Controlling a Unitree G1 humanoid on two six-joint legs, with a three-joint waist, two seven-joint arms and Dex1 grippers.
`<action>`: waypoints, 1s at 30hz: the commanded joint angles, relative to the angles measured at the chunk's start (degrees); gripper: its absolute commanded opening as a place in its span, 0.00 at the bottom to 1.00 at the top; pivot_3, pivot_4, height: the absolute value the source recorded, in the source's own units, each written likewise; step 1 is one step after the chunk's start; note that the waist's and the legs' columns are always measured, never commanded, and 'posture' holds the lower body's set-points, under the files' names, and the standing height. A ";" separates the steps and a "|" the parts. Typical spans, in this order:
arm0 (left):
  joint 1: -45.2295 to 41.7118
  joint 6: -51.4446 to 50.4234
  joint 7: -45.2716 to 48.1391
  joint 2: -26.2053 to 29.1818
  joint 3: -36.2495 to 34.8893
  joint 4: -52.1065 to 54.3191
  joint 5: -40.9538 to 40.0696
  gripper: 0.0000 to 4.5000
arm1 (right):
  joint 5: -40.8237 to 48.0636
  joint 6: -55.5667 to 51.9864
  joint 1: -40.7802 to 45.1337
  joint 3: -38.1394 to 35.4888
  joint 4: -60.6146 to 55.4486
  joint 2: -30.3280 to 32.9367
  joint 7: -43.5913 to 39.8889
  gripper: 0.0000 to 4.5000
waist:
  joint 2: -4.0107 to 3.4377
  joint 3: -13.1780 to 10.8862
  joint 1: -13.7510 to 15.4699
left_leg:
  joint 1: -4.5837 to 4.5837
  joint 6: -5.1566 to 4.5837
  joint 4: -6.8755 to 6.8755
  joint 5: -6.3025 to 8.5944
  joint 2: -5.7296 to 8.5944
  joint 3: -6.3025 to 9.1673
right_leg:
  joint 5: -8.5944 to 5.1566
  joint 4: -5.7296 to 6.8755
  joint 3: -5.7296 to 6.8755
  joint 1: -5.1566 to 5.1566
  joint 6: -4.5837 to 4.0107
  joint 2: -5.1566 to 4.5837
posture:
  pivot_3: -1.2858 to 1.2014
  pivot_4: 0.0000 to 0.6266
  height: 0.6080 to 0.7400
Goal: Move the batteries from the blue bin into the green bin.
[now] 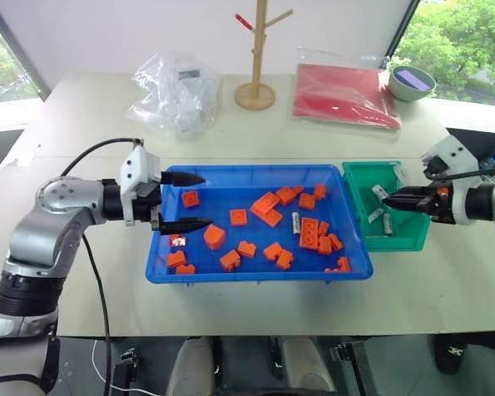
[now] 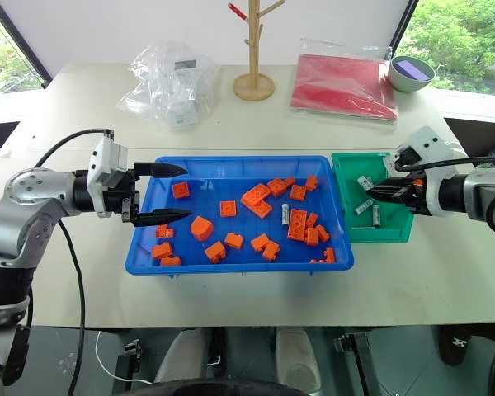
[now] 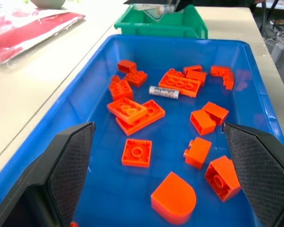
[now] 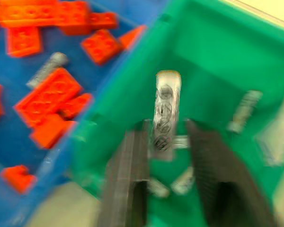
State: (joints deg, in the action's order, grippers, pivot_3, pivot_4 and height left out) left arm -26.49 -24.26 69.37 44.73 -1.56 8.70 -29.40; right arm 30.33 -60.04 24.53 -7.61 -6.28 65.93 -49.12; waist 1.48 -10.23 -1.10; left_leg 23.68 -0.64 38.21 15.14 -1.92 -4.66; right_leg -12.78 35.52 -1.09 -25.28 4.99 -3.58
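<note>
The table held one blue bin [image 1: 256, 170], one green bin [image 1: 359, 206], roughly twenty orange bricks [image 1: 266, 204], one battery [image 1: 296, 222] in the blue bin, at least four batteries [image 1: 388, 223] at the green bin, one plastic bag [image 1: 175, 91], one wooden stand [image 1: 255, 95], one red folder [image 1: 342, 95] and one bowl [image 1: 398, 87].

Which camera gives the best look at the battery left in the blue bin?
The left wrist view: the battery lies unblocked among the bricks, label visible. Both eye views show it small; the right wrist view shows it blurred.

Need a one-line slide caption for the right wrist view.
Right gripper over the green bin, a battery between its fingers, more batteries lying below.
</note>
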 commanded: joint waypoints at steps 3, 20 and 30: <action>-0.45 0.65 -0.79 0.09 -1.31 1.45 -0.54 1.00 | -2.48 4.42 3.39 -0.29 3.18 -0.31 -0.36 0.93 | -0.02 -0.01 0.15 | 0.03 0.00 -0.04 0.00 0.00 0.00 | 0.00 -0.01 0.00 -0.03 0.00 0.01 | 0.52 0.24 0.97; -2.28 0.36 -0.80 -0.27 0.01 1.11 -0.18 1.00 | -14.66 22.15 14.91 27.61 -1.41 -7.31 -16.45 1.00 | -0.02 -0.01 0.43 | 0.18 0.00 0.04 0.00 0.04 0.02 | 0.00 -0.06 0.02 -0.04 0.01 -0.06 | 0.52 0.24 0.97; 0.57 -0.42 -1.58 0.76 -1.17 3.67 -0.64 1.00 | -22.33 27.05 21.50 33.42 10.76 -18.04 -21.39 1.00 | -0.02 -0.02 0.18 | 0.01 0.04 0.05 -0.03 0.01 -0.03 | 0.08 0.46 0.06 -0.12 0.15 0.06 | 0.52 0.24 0.97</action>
State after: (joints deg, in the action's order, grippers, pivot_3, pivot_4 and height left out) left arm -25.92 -24.69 68.24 44.79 -1.07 10.36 -29.38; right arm 9.00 -33.87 45.29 26.21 3.51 48.29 -69.85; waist 1.46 -10.25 -0.92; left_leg 23.68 -0.59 38.26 15.11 -1.91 -4.70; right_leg -12.71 36.00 -1.02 -25.40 5.12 -3.52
